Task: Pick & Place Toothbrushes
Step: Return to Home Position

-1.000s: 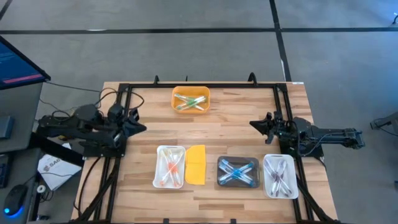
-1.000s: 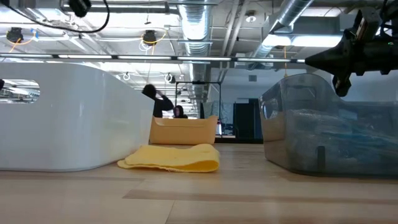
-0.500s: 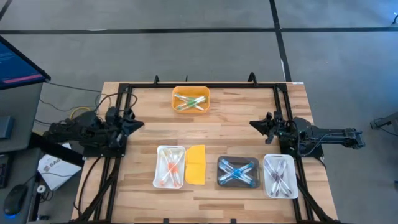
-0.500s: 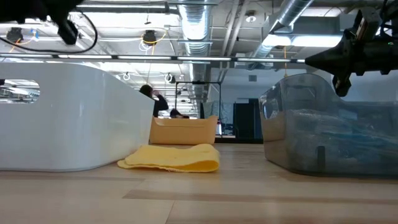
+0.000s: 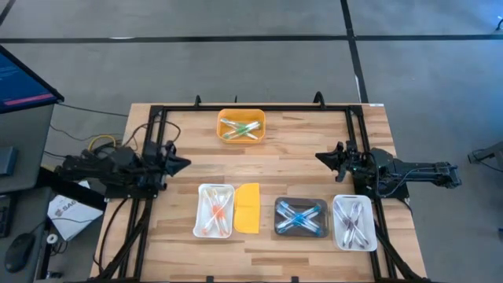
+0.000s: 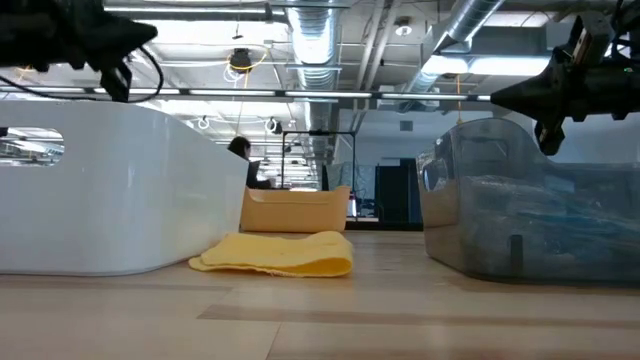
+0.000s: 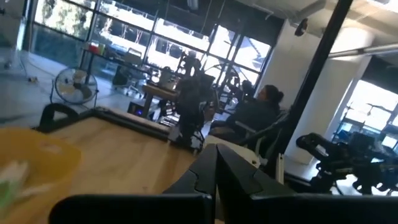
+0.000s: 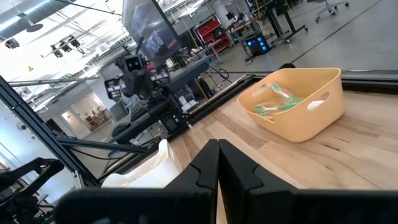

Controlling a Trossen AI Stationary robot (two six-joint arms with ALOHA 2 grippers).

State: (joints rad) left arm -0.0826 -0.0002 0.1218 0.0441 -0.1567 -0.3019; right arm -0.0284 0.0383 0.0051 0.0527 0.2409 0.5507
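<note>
The toothbrushes lie sorted in four trays. Green ones (image 5: 240,127) are in the orange tray (image 5: 222,135) near the far edge. Pink/orange ones (image 5: 215,211) lie in a white tray, blue ones (image 5: 299,218) in a grey tray, pale ones (image 5: 353,222) in a second white tray, all along the near edge. My left gripper (image 5: 187,163) (image 7: 216,163) hovers shut at the table's left side. My right gripper (image 5: 320,156) (image 8: 219,149) hovers shut at the right side, pointing toward the orange tray (image 8: 295,102). Neither holds anything.
A folded yellow-orange cloth (image 5: 247,207) lies between the white and grey trays; it also shows in the low view as the yellow cloth (image 6: 275,252). A black frame (image 5: 255,108) runs round the table. Bare wood lies in the middle (image 5: 251,161). People sit in the room beyond (image 7: 258,109).
My left arm has come down from high over the table's left side and levelled out, its gripper ending a little farther toward the table's middle, still shut. The right arm and all trays have kept still.
</note>
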